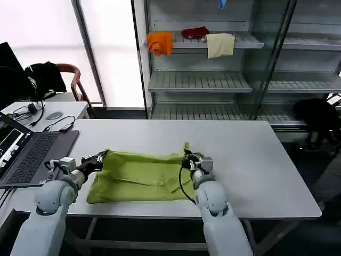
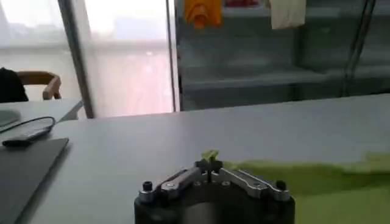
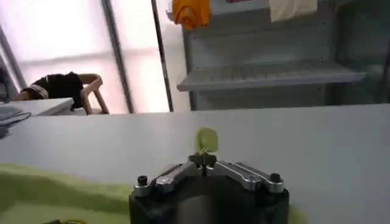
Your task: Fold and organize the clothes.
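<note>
Head view: lime-green T-shirt (image 1: 139, 178) lay folded lengthwise on the white table (image 1: 256, 160), near its front edge. Left gripper (image 1: 101, 158) was pinched on the shirt's left far corner; right gripper (image 1: 187, 156) was clamped on its right far corner.

Left wrist view: fingers (image 2: 203, 165) were together, green cloth nipped between.

Right wrist view: fingers (image 3: 195, 160) were closed on a raised tuft of the shirt.

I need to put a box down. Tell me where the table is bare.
Bare: the table right of the right gripper, and the far strip beyond the lime-green T-shirt. Crowded: the left end, with the left gripper pinching the shirt beside the laptop.
</note>
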{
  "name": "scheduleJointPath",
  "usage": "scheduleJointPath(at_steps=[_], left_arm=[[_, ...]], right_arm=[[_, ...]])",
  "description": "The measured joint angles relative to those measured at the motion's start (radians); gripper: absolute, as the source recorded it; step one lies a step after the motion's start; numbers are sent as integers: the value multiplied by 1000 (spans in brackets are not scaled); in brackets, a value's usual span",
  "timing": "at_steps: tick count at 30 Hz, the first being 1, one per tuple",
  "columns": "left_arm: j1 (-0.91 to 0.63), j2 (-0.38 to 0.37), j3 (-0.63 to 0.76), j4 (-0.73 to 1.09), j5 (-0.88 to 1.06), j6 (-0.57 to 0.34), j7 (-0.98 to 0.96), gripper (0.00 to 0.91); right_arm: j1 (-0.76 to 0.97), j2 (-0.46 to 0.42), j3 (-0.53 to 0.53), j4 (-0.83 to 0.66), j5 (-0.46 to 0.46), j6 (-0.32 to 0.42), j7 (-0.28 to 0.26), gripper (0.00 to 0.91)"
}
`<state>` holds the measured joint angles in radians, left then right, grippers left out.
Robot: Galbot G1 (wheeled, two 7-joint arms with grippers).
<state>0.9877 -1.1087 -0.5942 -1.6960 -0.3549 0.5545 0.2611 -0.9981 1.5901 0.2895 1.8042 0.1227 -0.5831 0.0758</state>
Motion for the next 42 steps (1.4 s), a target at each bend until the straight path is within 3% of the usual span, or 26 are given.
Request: scheduleJointPath(at_steps=[23, 24, 25, 26, 42], left_arm=[[185, 9, -46, -121, 118, -57, 49, 10], [188, 9, -45, -124, 126, -59, 49, 10], [191, 7, -44, -128, 135, -60, 49, 161], [194, 5, -43, -131, 142, -62, 48, 907], [237, -27, -51, -171, 220, -93, 7, 907]], right_arm=[[-204, -17, 13, 148, -69, 3, -2, 0], [-206, -18, 13, 151, -72, 3, 0, 333], [-208, -18, 12, 152, -75, 3, 2, 907], [-210, -17, 12, 152, -80, 3, 5, 907], [-241, -33, 33, 206, -240, 5, 10, 907]])
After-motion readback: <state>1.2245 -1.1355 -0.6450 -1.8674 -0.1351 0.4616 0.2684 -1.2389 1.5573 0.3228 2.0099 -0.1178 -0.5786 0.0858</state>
